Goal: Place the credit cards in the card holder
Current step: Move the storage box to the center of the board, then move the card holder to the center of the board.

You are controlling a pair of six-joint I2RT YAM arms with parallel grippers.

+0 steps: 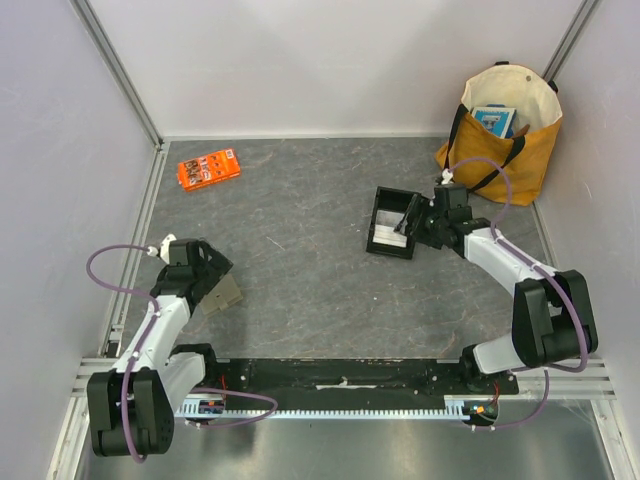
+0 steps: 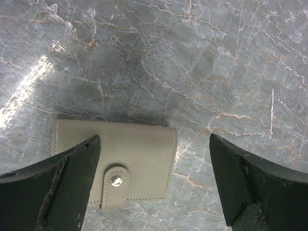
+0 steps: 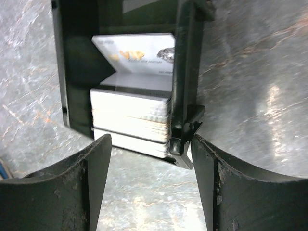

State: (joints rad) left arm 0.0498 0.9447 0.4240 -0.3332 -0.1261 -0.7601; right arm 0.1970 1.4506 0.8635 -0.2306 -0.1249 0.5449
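The card holder (image 2: pixel 125 159), a taupe wallet shut with a snap tab, lies flat on the table (image 1: pixel 222 297). My left gripper (image 2: pixel 154 183) is open just above it, its left finger (image 2: pixel 57 187) over the wallet's left part. The credit cards (image 3: pixel 132 115) are a whitish stack lying in a black open tray (image 1: pixel 395 222), with one card leaning up behind. My right gripper (image 3: pixel 150 187) is open and empty, hovering at the tray's near edge, its right finger (image 3: pixel 240 192) close to the tray's corner.
An orange packet (image 1: pixel 208 168) lies at the back left. A yellow tote bag (image 1: pixel 505 130) with a blue box inside stands at the back right, close behind the right arm. Metal rails (image 1: pixel 130 270) run along the table's left side.
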